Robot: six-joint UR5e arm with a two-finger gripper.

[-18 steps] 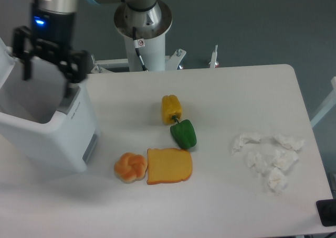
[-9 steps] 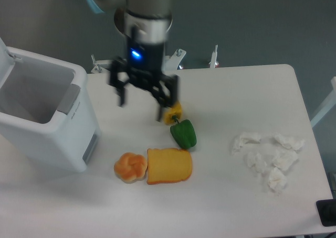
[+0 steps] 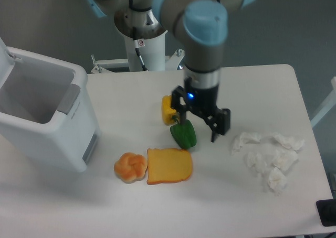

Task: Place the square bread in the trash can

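The square bread lies on the table in front of the green pepper. The trash can (image 3: 50, 136), a big white bin with a grey panel on its rim, stands open at the table's left edge; what shows of its inside holds nothing. My gripper (image 3: 198, 130) hangs open and empty over the middle of the table, just right of the green pepper (image 3: 184, 134). Its left finger is close to the pepper's top.
A yellow pepper (image 3: 169, 109) lies behind the green one. The square bread, a large flat orange-crusted slice (image 3: 169, 166), and a round swirled bun (image 3: 130, 167) lie in front. Crumpled white tissues (image 3: 269, 154) lie at the right. The robot's base (image 3: 142, 28) stands at the back.
The gripper has swung from above the trash can rightward across the table and now hangs beside the green pepper. The food items have not moved.
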